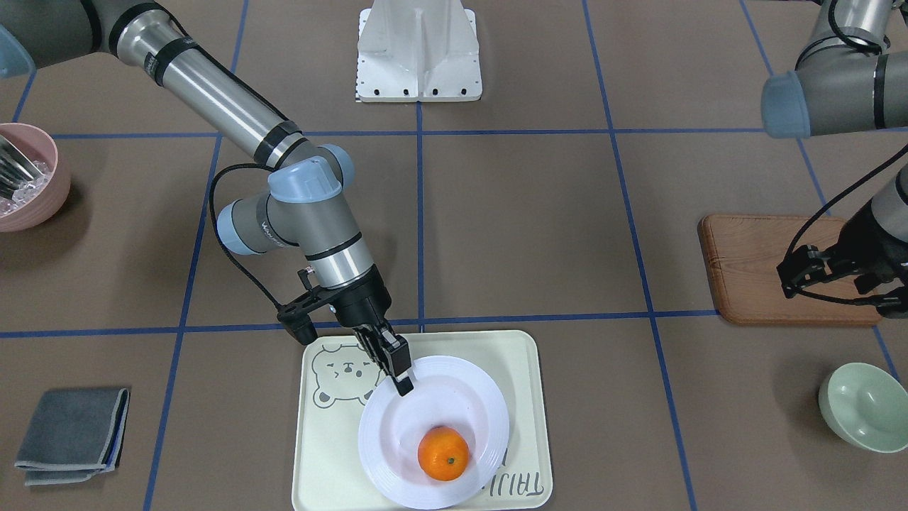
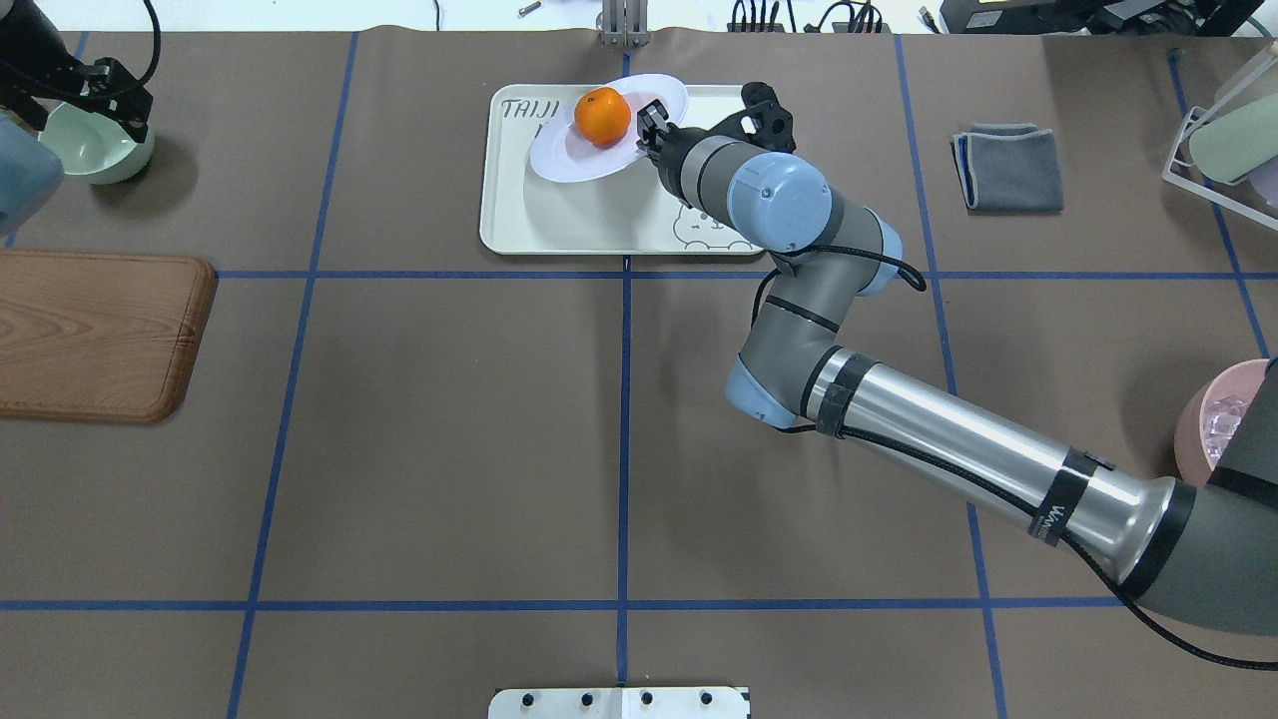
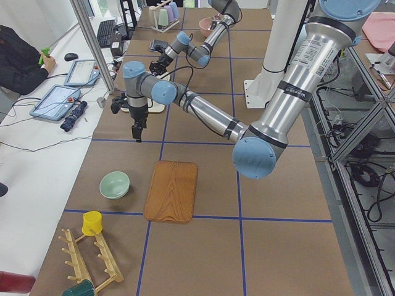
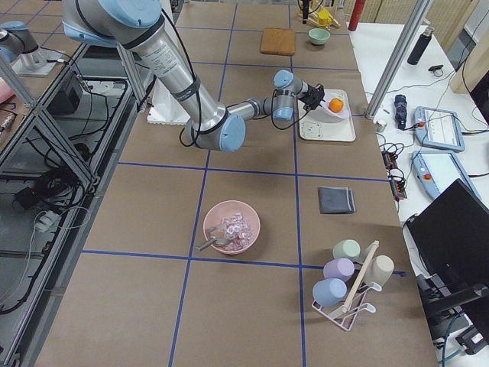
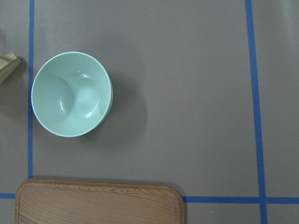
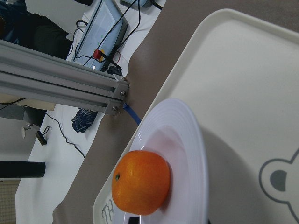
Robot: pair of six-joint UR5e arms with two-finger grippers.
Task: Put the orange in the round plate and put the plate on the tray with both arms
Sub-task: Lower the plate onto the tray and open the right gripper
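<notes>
brown table [image 1: 532, 213]: right tool [image 1: 401, 380] releases round plate [image 1: 472, 401], orange [image 1: 443, 453] inside, over "taiji" tray [image 1: 323, 454]

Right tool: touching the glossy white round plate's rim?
Touching. The front-facing view shows the right tool opening at the rim of the white round plate.

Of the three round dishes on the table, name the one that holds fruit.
The glossy white round plate on the cream rectangular tray: a small orange sits in it. The pale green bowl is empty; the pink bowl holds clear chunks.
</notes>
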